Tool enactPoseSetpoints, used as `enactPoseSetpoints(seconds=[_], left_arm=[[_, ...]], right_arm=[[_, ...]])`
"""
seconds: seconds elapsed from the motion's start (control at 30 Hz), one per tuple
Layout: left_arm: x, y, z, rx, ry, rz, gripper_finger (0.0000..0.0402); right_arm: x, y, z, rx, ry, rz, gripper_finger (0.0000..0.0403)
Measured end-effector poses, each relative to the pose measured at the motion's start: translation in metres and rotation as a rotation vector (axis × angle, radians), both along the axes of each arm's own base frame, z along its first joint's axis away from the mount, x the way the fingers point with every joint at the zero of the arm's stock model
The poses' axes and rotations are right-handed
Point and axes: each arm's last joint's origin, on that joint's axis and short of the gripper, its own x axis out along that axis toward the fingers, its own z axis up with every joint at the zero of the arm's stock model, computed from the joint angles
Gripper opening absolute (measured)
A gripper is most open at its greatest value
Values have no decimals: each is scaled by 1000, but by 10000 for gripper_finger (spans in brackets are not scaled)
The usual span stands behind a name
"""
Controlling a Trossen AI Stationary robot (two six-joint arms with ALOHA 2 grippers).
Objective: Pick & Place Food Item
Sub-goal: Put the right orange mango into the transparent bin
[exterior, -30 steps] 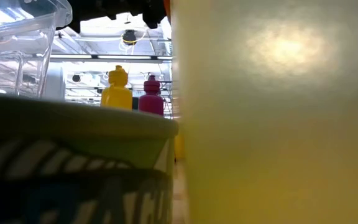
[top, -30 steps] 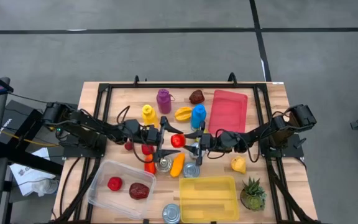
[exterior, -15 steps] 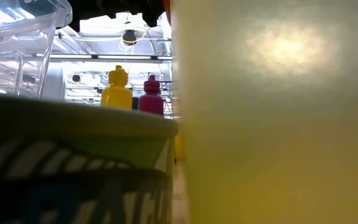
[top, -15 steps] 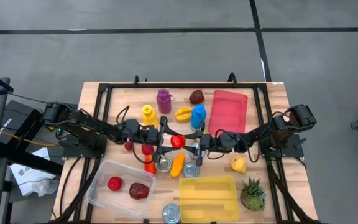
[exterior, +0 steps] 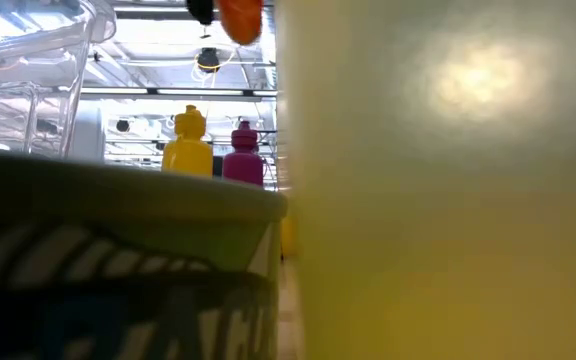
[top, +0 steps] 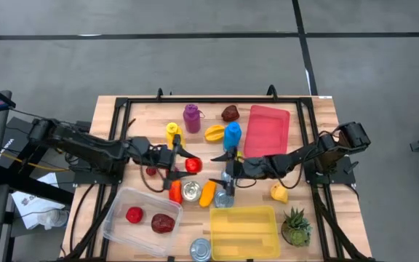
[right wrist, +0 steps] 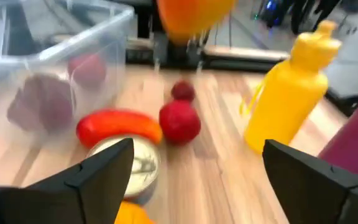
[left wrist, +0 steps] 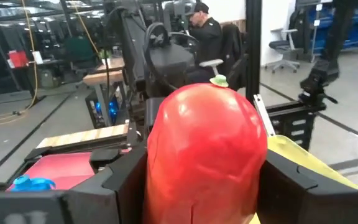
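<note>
Two red foods already lie in the clear plastic tub. My left gripper pinches a shiny red tomato; it goes in next. My right gripper is spread, empty.

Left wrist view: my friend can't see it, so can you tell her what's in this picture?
A shiny red tomato with a tiny green stem fills the middle, gripped between the left gripper's two dark fingers. Behind it are a red tray, part of a blue bottle, and a person sitting in the workshop.
</note>
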Motion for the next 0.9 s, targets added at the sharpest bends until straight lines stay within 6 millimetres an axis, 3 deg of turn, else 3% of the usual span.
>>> enactPoseSetpoints(seconds=[0.4,0.73,0.9], left_arm=[[-54,-19,8,-40,181,39,216],[-71,-41,-9,-61,372,-40,216],[-78,-51,5,-58,428,-88,216]], right_arm=[[10,6,24,12,395,61,311],[5,0,25,39,542,50,310],[3,0,24,48,566,43,310]])
